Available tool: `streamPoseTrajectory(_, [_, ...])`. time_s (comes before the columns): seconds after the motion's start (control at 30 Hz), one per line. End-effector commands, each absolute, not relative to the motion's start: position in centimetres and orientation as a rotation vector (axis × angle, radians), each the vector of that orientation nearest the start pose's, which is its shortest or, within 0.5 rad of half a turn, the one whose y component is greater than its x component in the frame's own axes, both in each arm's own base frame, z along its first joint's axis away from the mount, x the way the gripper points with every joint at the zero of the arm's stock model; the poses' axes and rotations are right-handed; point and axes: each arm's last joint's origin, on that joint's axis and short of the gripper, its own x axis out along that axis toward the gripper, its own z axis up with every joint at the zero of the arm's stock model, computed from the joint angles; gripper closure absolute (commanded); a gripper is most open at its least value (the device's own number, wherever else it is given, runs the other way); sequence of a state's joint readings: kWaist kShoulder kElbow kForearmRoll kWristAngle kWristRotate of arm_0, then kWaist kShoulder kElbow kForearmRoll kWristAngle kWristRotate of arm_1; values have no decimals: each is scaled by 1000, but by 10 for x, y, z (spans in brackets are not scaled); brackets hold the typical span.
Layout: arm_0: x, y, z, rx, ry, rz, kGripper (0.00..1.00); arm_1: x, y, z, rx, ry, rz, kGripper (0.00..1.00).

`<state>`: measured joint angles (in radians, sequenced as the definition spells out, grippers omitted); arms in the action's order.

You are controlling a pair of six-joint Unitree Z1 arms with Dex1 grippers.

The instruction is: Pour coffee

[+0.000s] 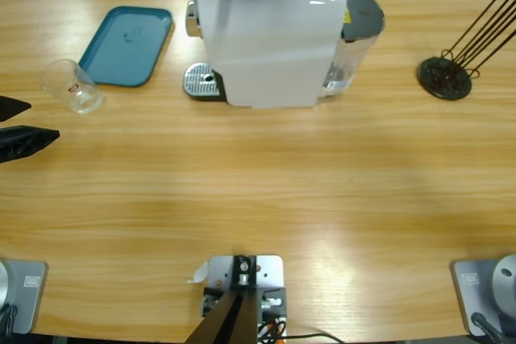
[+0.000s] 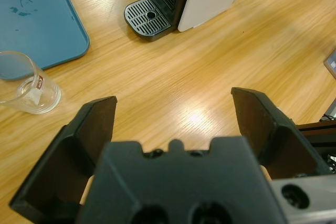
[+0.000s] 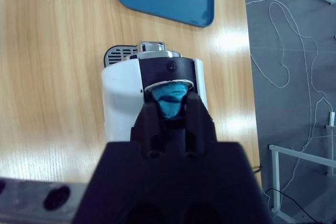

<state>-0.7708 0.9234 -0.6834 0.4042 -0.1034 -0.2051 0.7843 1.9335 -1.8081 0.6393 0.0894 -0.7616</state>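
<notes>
- The right gripper [image 3: 169, 109] has its two black jaws drawn narrow onto a small teal coffee capsule with a pale rim [image 3: 169, 97]. It holds the capsule straight above the black top opening of the white box-shaped coffee machine [image 3: 119, 103].
- The capsule's long axis runs along the jaws, towards the machine. Its rimmed, broader end seems to face the opening, and its body sits back between the jaws.
- The left gripper [image 2: 173, 99] is spread wide and holds nothing. It hovers low over the long pale wooden table [image 1: 258, 191] near the left edge.
- A clear glass tumbler with a small red mark [image 2: 26, 85] stands just ahead of the left gripper, to one side. It appears upright with its mouth up, and it touches nothing.
- No coffee shows anywhere. The tumbler looks empty, and so does the machine's round slotted metal drip grille [image 2: 149, 17].
- A flat teal plastic tray with rounded corners [image 1: 129, 42] lies beside the tumbler, between it and the machine.
- A black round-footed stand with thin rods [image 1: 445, 78] sits well apart on the far side.
- Risk, capsule: if it meets the opening off-centre or tilted, it could jam on the lip or slip from the pinch and fall beside the machine.
- Risk, tumbler: the grille is bare, so any brew started now would run onto the grille and not into the glass.
- Risk, left gripper: a glancing approach could tip the light tumbler or push it against the tray.
</notes>
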Motion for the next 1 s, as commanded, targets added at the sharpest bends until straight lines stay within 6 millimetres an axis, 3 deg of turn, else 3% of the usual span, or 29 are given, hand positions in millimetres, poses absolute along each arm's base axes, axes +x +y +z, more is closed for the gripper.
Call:
streamPoseTrajectory(0.03, [75, -79, 304, 43, 744, -764, 50, 321, 320, 341, -972, 488, 1103, 1000])
streamPoseTrajectory(0.2, [75, -79, 304, 43, 743, -765, 50, 321, 319, 340, -980, 503, 1092, 992])
streamPoseTrajectory(0.27, [75, -79, 304, 43, 743, -765, 50, 321, 319, 339, -979, 515, 1092, 790])
streamPoseTrajectory(0.37, [75, -79, 304, 43, 743, -765, 50, 320, 318, 339, -979, 530, 1092, 589])
streamPoseTrajectory(0.5, [75, -79, 304, 42, 742, -765, 52, 318, 316, 341, -982, 543, 1094, 394])
streamPoseTrajectory(0.73, [74, -78, 304, 42, 744, -767, 55, 314, 313, 348, -985, 545, 1093, 345])
streamPoseTrajectory(0.9, [75, -79, 303, 42, 749, -771, 55, 288, 314, 394, -929, 471, 1064, 335])
streamPoseTrajectory(1.0, [76, -81, 303, 42, 756, -775, 49, 260, 319, 420, -876, 433, 1070, 133])
